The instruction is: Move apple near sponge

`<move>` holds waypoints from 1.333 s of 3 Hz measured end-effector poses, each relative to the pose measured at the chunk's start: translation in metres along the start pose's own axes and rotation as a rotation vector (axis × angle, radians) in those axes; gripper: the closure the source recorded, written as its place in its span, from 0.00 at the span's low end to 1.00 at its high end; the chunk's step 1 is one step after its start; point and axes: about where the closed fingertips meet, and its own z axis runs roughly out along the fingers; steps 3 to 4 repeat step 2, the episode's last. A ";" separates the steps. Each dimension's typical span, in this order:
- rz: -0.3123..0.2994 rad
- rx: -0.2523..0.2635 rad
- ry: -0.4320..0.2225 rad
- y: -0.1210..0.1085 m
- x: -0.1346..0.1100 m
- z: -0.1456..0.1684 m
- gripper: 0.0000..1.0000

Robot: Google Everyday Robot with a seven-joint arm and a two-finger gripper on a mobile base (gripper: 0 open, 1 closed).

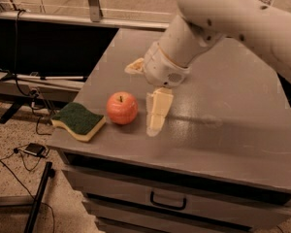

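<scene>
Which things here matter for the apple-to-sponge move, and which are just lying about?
Job:
- apple, close beside the sponge
- hand, open, just right of the apple

Lying about:
- small black box on the floor
- drawer handle

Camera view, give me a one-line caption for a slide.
Apple sits on the grey cabinet top beside the sponge, the open tool just beside it, not gripping.

Grey cabinet (233, 130) with a handled drawer (168, 201); small black device (33, 149) on floor (9, 193)

Gripper (140, 100) beside apple (122, 108), far finger (134, 67) half-hidden
</scene>
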 end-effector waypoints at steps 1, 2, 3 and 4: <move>0.037 0.043 -0.056 0.010 0.021 -0.012 0.00; 0.042 0.048 -0.059 0.012 0.023 -0.015 0.00; 0.042 0.048 -0.059 0.012 0.023 -0.015 0.00; 0.042 0.048 -0.059 0.012 0.023 -0.015 0.00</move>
